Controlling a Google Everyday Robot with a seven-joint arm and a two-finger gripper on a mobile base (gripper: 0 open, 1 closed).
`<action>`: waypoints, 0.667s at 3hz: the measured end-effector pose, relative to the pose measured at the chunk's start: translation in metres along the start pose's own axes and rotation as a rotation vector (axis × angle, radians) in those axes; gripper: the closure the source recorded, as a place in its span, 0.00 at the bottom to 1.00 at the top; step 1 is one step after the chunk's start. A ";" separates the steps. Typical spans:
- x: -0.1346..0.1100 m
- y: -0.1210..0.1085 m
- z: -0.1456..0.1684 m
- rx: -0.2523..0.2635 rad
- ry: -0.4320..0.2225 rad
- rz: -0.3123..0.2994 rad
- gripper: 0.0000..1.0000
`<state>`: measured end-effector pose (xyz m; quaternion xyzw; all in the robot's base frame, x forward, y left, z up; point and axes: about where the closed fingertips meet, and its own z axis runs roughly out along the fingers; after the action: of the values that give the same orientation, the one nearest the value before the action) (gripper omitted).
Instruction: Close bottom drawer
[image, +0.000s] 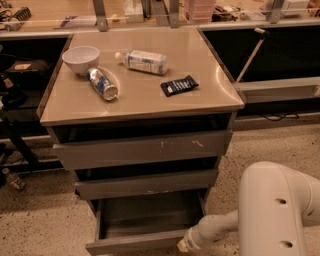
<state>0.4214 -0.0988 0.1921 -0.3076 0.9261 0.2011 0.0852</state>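
Speckled floor (45, 220) surrounds a grey cabinet whose tan tabletop (210, 95) carries a white bowl (81, 59) and a dark packet (179, 85). The bottom drawer (132, 244) stands pulled out at the lower middle of the frame, its deep tray exposed. The end effector (183, 245) sits at the right end of its front panel, and I cannot tell whether it is clenched or released. A good push would probably land squarely and nearer the panel's middle, so the drawer runs straight and does not skew.
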 end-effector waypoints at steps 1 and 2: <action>0.000 0.000 0.000 0.000 0.000 0.000 0.58; 0.000 0.000 0.000 0.000 0.000 0.000 0.36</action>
<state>0.4214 -0.0987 0.1921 -0.3076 0.9261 0.2011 0.0852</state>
